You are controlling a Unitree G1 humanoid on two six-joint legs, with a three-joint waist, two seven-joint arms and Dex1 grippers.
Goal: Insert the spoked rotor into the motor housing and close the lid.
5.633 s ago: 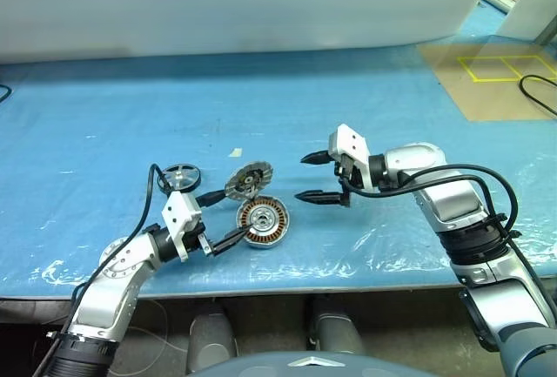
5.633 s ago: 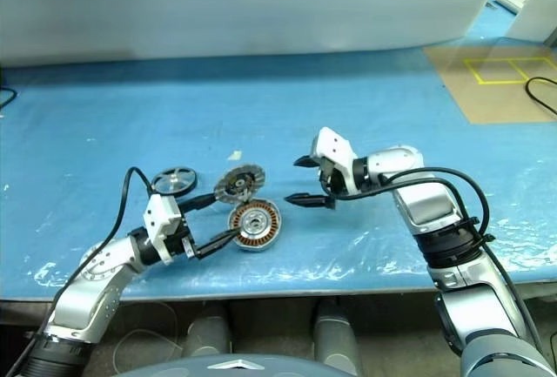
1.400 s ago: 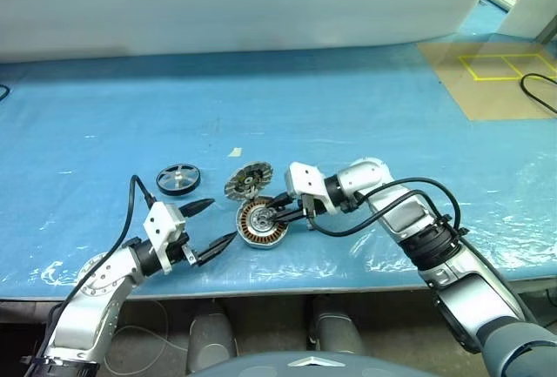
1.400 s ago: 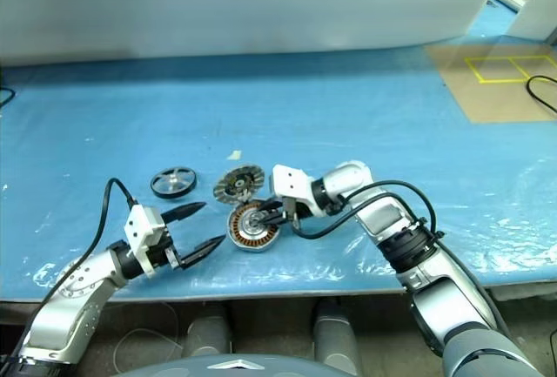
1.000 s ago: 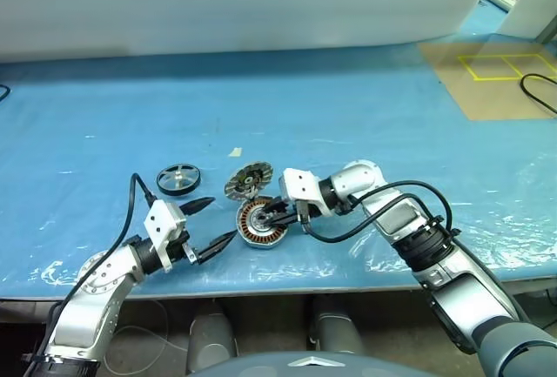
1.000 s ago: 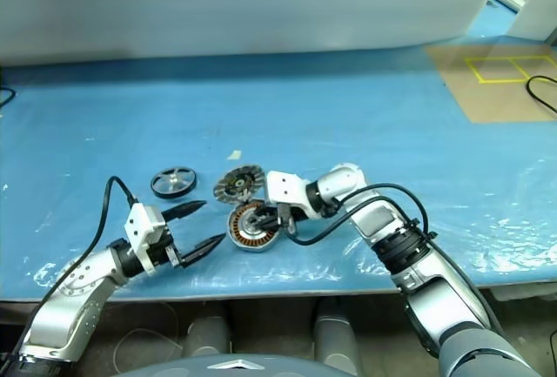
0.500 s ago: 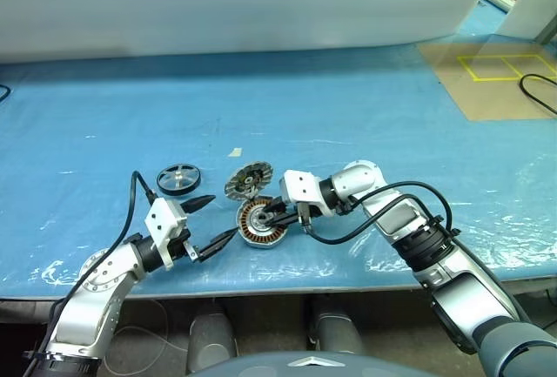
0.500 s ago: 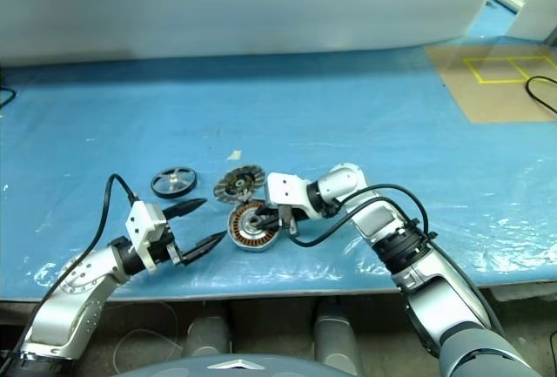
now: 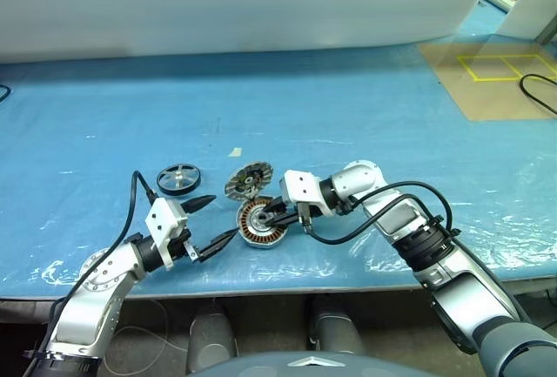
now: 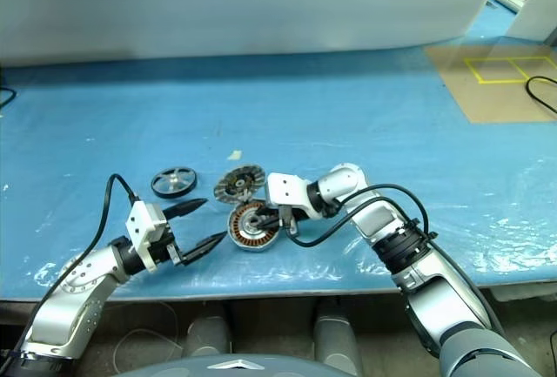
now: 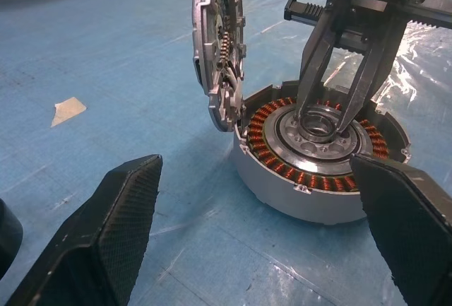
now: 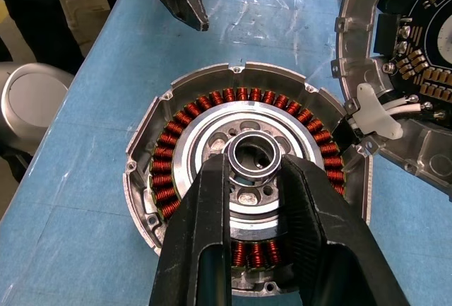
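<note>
The motor housing (image 9: pixel 261 223), a round metal disc with copper windings around a silver hub, lies flat on the blue table. Its lid (image 9: pixel 248 182), a disc with a circuit board, stands tilted on edge at the housing's far rim (image 11: pixel 219 44). The spoked rotor (image 9: pixel 178 178), a black wheel, lies to the left of the lid. My right gripper (image 12: pixel 254 161) reaches in from the right, its two fingers shut on the housing's central hub (image 11: pixel 316 116). My left gripper (image 9: pixel 224 217) hovers open just left of the housing, holding nothing.
A small tape scrap (image 9: pixel 235 152) lies behind the lid. A brown board with yellow tape (image 9: pixel 496 77) and a black cable (image 9: pixel 540 90) sit at the back right. The table's front edge (image 9: pixel 278 283) runs close below both arms.
Since the earliest frames my right gripper has come down from the right and shut on the housing's hub, and my left gripper has drawn back a little. Over the last second nothing moved.
</note>
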